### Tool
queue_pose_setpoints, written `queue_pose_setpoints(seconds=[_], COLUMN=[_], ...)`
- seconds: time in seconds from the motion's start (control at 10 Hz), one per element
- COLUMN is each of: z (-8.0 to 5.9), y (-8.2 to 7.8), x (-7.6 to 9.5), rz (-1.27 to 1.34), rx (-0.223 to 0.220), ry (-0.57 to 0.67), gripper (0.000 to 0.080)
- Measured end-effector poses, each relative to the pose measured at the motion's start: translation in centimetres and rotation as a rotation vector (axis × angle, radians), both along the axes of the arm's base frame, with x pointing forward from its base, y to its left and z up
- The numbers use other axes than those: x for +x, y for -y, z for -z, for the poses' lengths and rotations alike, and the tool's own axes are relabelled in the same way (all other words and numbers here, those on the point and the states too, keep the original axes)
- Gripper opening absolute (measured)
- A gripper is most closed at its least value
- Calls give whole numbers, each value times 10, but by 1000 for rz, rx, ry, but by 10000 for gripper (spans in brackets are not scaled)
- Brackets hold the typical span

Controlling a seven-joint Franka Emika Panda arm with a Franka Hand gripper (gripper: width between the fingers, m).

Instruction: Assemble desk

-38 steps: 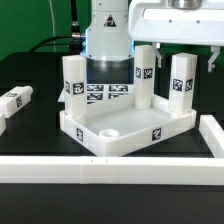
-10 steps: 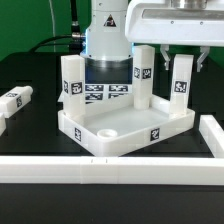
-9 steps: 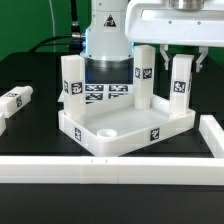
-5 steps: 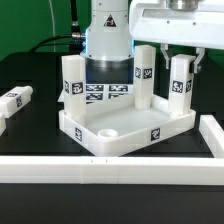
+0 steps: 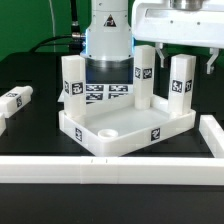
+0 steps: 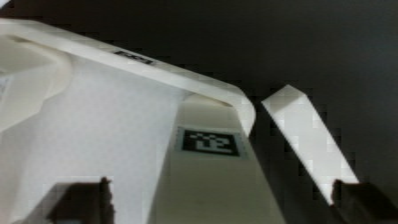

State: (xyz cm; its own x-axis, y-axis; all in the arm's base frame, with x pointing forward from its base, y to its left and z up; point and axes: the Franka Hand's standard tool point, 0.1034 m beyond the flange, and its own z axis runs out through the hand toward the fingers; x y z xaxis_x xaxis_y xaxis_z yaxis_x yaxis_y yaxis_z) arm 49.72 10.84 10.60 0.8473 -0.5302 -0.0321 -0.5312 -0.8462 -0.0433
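Note:
The desk top, a white tray with a raised rim, lies in the middle of the table. Three white tagged legs stand upright in its corner sockets: one on the exterior view's left, one at the back, one on the right. My gripper hangs over the top of the right leg, open, with a finger on either side and a gap to each. In the wrist view that leg runs down between my dark fingertips of the gripper. Another leg lies loose on the table at the left.
The marker board lies flat behind the tray, in front of the arm's base. A long white border bar runs along the front and another up the right side.
My jaws have spread apart and let go of the right leg, which now stands by itself in its socket. The arm has hardly moved.

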Motion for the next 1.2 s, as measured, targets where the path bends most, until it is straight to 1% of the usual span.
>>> queue_pose_setpoints(seconds=[0.2,0.5,0.8,1.1,1.2], z=[-2,-2,-1,-1,-1], y=[0,2,6,8,8], x=[1,2,2,2,2], rz=[-205,-502,-692,-958,-998], rx=[2,1,1,-16,-20], ry=[15,32,41,46,45], gripper=[647,649,649,649,527])
